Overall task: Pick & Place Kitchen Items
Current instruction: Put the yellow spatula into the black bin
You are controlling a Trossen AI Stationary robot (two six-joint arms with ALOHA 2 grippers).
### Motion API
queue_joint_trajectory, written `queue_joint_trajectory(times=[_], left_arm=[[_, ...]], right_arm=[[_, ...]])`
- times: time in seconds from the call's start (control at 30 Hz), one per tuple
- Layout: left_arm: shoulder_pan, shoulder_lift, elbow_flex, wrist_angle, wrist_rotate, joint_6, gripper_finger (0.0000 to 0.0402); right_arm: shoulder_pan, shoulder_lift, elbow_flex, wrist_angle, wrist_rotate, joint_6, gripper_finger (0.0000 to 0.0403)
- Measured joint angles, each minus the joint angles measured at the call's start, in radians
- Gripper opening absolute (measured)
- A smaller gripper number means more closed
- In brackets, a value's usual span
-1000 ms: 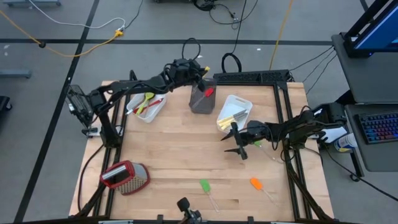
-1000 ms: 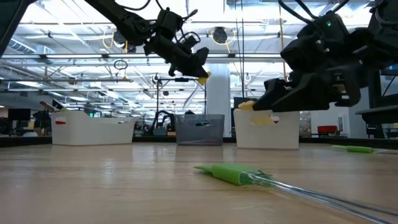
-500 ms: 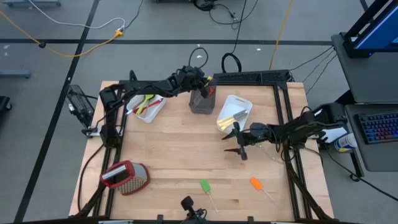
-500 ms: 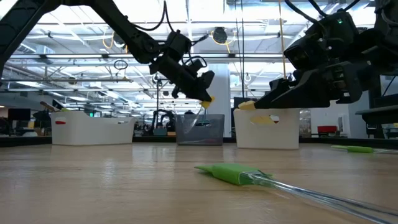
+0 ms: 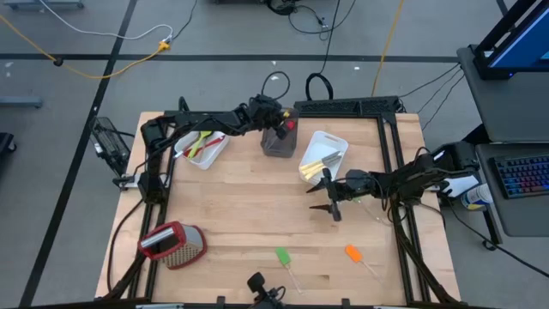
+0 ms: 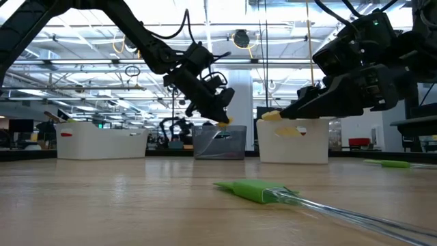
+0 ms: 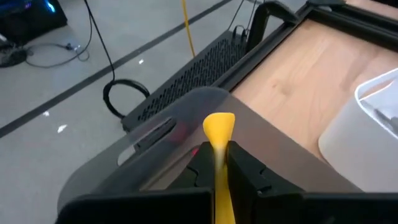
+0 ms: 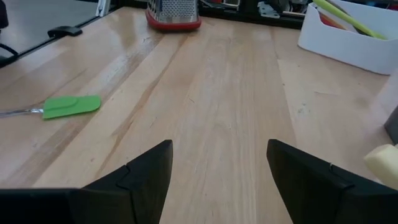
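A yellow spatula [image 7: 218, 134] hangs head-first over the dark tub [image 5: 276, 140] at the table's far edge, pinched tight between the fingers of the left gripper [image 7: 215, 163]. The right gripper [image 5: 327, 196] hovers with jaws wide and empty just beside the white tub [image 5: 322, 157]. A green spatula [image 5: 282, 256] and an orange spatula [image 5: 353, 253] lie near the front edge.

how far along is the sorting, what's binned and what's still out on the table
Done: utensils already sit in the left white tub and the right white tub, and something red in the dark tub. In hand: the left gripper, jaws shut on a yellow spatula, holds it over the dark tub. Left: two green utensils, the orange spatula and the grater. The right gripper waits open.
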Motion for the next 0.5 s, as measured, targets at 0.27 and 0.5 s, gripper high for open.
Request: queue_joint_trajectory(times=[0.27,0.5], left_arm=[[-0.005,-0.001,0.0,-0.056,0.0,0.0,0.002],[-0.011,-0.001,0.0,-0.064,-0.002,-0.008,0.0016]], right_arm=[[0.0,0.0,0.0,-0.003,-0.002,0.026,0.0254],[0.0,0.001,0.0,-0.004,-0.002,0.027,0.0254]])
